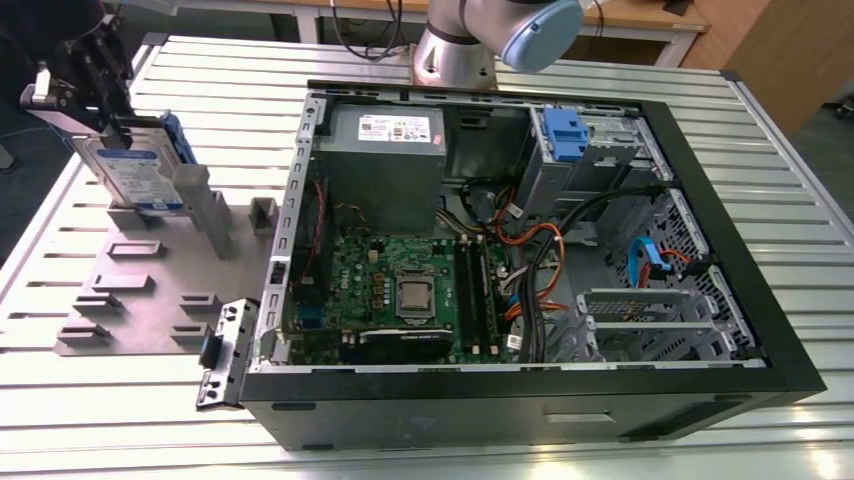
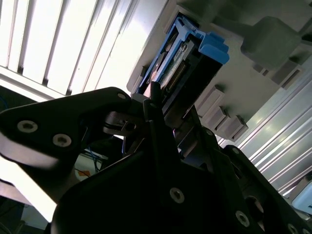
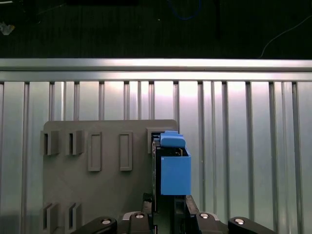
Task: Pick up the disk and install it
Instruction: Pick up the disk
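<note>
Exterior view: we saw the gripper [image 1: 118, 135] clamped on the disk [image 1: 134, 175], standing on edge on the grey holder plate [image 1: 147, 300], to the exterior view's left of the open computer case [image 1: 507, 405].

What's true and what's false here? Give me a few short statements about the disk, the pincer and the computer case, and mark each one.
1. The disk stands on edge on the grey fixture plate, outside the computer case. True.
2. The pincer hangs inside the case, over the motherboard. False: it is at the disk's upper end, to the exterior view's left of the case.
3. The case's side is open, so the motherboard shows. True.
4. The disk's plastic carrier is red. False: it is blue.
5. The fixture plate rests on a wooden tabletop. False: it lies on a ribbed metal table.
</note>
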Motion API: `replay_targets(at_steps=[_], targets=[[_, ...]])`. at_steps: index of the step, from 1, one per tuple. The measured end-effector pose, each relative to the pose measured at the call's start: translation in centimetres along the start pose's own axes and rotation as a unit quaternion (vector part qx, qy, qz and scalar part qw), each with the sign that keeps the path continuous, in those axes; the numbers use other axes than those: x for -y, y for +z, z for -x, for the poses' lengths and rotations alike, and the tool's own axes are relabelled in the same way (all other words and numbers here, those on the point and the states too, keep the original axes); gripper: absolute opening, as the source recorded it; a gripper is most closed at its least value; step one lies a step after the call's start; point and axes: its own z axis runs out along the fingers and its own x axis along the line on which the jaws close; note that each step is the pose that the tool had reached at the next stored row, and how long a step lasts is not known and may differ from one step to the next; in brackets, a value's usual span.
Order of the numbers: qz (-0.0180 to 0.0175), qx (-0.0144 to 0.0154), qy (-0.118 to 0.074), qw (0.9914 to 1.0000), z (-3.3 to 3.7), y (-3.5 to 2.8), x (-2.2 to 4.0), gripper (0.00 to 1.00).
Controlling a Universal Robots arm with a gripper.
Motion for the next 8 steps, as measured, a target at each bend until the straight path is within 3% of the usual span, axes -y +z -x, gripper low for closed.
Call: replay_targets(at_steps=[8], targets=[[0.0001, -0.0001, 0.000, 1.00000, 0.01, -0.22, -0.01, 0.35]])
